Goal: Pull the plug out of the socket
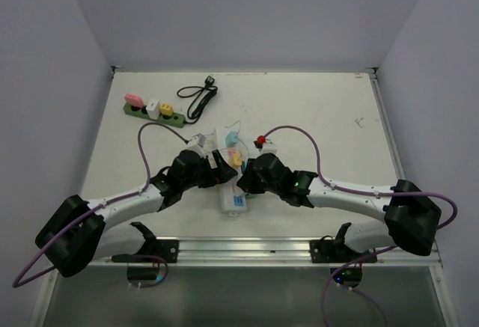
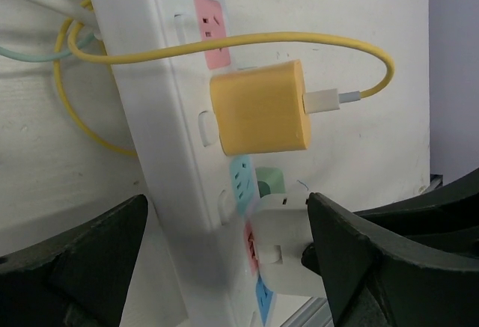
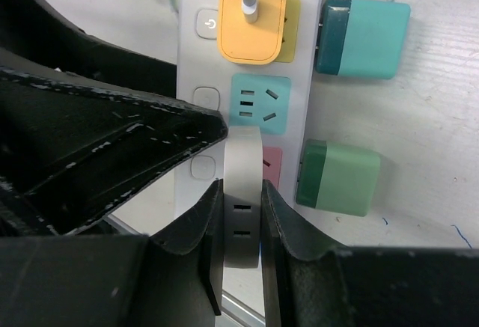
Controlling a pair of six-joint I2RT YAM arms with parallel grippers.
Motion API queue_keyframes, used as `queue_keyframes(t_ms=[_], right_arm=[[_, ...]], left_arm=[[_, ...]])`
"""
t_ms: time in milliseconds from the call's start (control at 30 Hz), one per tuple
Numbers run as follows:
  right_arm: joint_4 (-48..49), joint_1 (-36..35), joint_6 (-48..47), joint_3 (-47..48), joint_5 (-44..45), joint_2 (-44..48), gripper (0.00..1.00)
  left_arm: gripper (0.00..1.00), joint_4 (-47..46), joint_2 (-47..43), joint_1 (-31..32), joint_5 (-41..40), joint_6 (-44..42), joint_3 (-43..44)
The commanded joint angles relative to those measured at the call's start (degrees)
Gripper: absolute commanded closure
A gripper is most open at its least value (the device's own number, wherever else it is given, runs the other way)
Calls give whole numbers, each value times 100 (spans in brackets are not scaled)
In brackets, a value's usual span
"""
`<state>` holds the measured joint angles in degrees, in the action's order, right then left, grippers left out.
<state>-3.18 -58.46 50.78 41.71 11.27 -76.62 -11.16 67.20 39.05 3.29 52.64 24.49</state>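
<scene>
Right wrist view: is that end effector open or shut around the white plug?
Shut. Both fingers of the right end effector press against the sides of the white plug, with no gap.

The power strip (image 3: pixel 188 65) is white — socket faces (image 3: pixel 260 102) pink and teal. The charger (image 3: pixel 258 39) is yellow (cable (image 2: pixel 262 38) too), one adapter (image 3: pixel 370 39) teal, the plug (image 3: pixel 243 185) off-white.

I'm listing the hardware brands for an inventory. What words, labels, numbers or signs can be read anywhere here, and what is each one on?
Power sign (circle with a stroke): on the white rounded button of the white power strip.
Blue label at the strip's near end: too small to read.
Yellow cube charger and white plug: no print visible.
No words, brands or numbers can be read.
</scene>
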Motion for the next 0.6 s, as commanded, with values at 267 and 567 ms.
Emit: queue_keyframes(t_ms=[267, 567], right_arm=[[573, -25, -236, 21, -292, 226, 100], [670, -25, -262, 30, -467, 235, 100]], left_arm=[[22, -1019, 443, 15, 295, 589, -427], [60, -1731, 601, 24, 383, 721, -700]])
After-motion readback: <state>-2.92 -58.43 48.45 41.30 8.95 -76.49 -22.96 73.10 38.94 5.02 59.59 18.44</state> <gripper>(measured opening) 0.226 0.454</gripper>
